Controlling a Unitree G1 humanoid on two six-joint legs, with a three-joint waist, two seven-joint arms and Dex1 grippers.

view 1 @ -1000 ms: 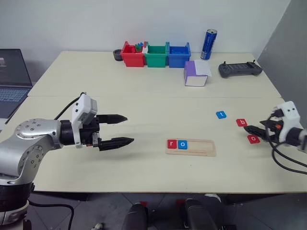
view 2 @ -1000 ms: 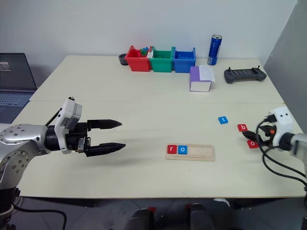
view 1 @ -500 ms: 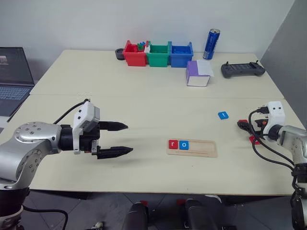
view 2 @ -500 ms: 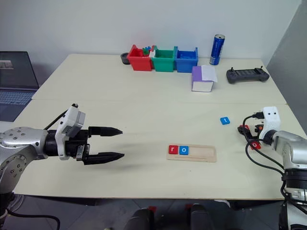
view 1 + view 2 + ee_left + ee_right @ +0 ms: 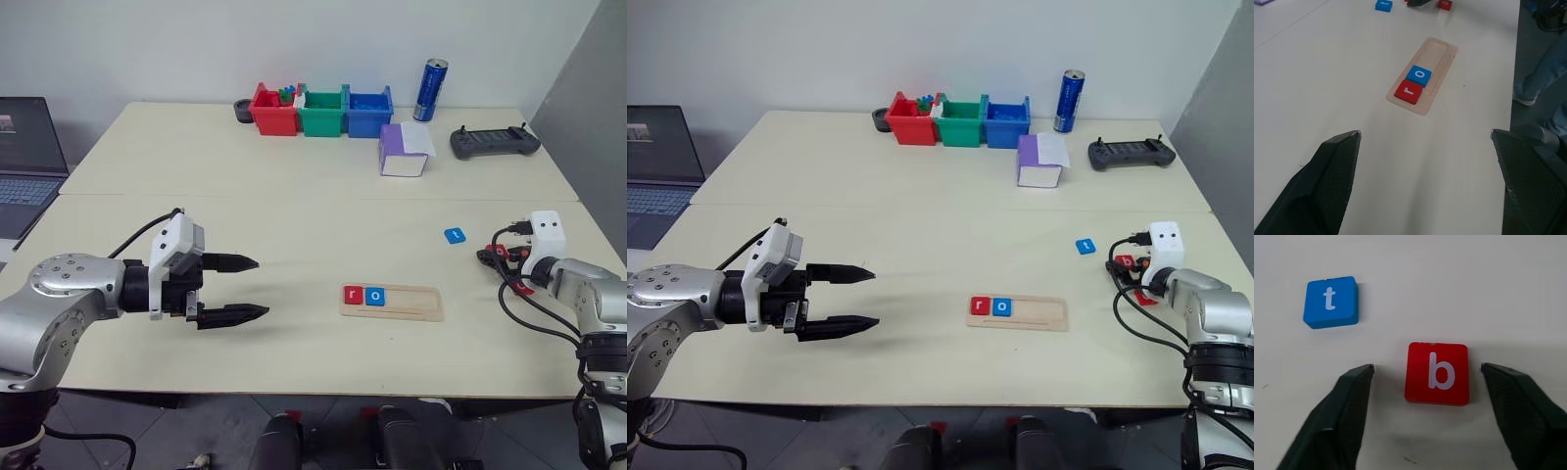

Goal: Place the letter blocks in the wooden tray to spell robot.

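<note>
The wooden tray (image 5: 416, 303) lies at the table's middle front, with a red r block (image 5: 352, 294) and a blue o block (image 5: 375, 296) at its left end. A blue t block (image 5: 455, 235) rests to the tray's right. Beyond it, the red b block (image 5: 1437, 373) lies flat between the fingers of my right gripper (image 5: 1427, 368). The jaws are open and there is a gap on each side of the block. A red o block (image 5: 1445, 4) sits close beside that gripper, partly hidden by cables. My left gripper (image 5: 262, 286) hovers open and empty, left of the tray.
Red (image 5: 274, 110), green (image 5: 322, 111) and blue (image 5: 367, 110) bins line the far edge, with a blue can (image 5: 430, 90), a purple-and-white box (image 5: 402, 150) and a black controller (image 5: 493, 142). A laptop (image 5: 29, 162) sits far left. A person's leg (image 5: 1542, 63) stands beyond the table edge.
My right gripper has come forward and down to straddle the b block, and its fingers have drawn closer together. The left gripper has stayed open and in place.
</note>
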